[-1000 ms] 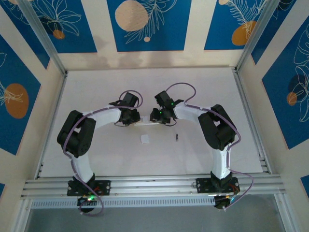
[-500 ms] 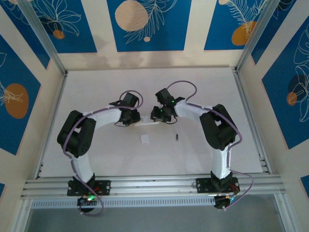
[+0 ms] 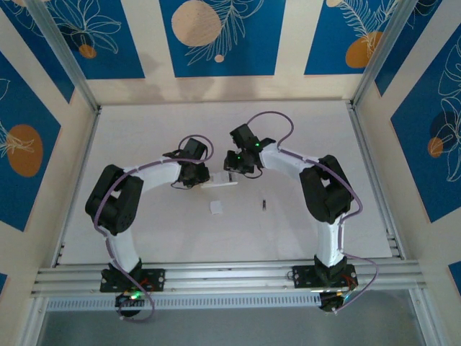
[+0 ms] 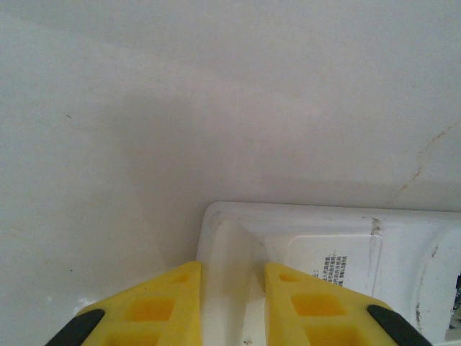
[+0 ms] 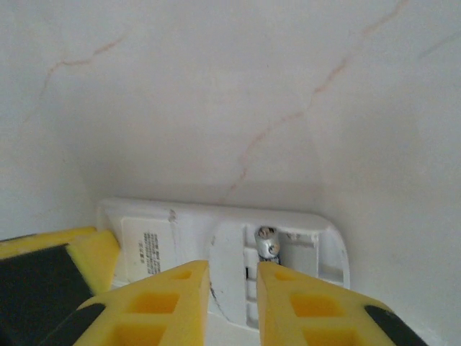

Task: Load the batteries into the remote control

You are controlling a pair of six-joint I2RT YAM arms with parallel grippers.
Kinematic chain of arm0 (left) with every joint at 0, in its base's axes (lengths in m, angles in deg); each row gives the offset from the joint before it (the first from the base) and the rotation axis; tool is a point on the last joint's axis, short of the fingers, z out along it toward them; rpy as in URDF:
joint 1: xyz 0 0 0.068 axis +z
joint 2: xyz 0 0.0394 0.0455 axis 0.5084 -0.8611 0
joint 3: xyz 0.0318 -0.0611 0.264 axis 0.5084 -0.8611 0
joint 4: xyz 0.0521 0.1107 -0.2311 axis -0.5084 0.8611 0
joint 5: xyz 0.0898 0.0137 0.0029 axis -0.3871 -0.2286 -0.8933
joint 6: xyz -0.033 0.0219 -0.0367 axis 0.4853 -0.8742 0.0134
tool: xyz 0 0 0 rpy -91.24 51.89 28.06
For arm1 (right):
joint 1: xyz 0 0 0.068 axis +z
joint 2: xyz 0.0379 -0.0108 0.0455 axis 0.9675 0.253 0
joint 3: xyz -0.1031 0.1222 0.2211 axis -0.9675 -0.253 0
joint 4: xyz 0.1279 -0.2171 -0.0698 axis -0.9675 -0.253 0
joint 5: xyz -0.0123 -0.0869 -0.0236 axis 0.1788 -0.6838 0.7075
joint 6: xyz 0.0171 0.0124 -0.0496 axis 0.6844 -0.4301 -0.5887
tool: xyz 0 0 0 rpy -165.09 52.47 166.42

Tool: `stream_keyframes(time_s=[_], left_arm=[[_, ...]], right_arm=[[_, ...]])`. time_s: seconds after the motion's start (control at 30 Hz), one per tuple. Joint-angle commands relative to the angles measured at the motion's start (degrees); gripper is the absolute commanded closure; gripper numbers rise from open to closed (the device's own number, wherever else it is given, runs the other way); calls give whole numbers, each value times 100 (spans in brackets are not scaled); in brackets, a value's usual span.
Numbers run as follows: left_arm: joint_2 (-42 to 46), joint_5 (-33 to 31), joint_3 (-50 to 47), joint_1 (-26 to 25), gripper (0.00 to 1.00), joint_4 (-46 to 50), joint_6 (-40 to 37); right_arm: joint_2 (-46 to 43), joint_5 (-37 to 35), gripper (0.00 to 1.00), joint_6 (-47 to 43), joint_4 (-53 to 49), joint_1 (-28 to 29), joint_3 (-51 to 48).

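- The pale, faintly veined tabletop [image 3: 144, 144] carries everything. The work sits at its middle, between the two arms.
- The left gripper [image 4: 232, 277] is clenched on one short end of the small white flat rectangular plastic remote control [image 4: 324, 245], which lies back-up with its label showing. This is the brace, so it should hold firm and level while the other arm works.
- The right gripper [image 5: 233, 270] hangs just over the open compartment at the remote's other end, with its jaws a narrow slit apart. I cannot tell whether they pinch anything.
- The small white square plastic cover piece [image 3: 216, 207] lies on the table near the remote, not touching it.
- One thin dark-grey cylindrical battery [image 5: 268, 244] sits in the compartment, its shiny end showing. Seating it probably calls for a gentle, straight-down push, since pressing one tip could spring it out.
- A second battery [image 3: 264, 205] lies loose to the right of the cover, well apart from the remote. It looks like the next thing to fetch.
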Motion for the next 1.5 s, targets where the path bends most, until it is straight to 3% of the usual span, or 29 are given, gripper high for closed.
stream_keyframes(time_s=[0.0,0.13,1.47], left_arm=[[-156,544,-57,-308,76,111,19],[-174,544,-49,-308,77,126,14],[-208,570,-42,-320,76,100,32]], right_arm=[[194,-226,78,-136,-227,-27,207],[296,-303,84,-167,-294,-27,263],[542,-265,87,-180,-326,158,-93]])
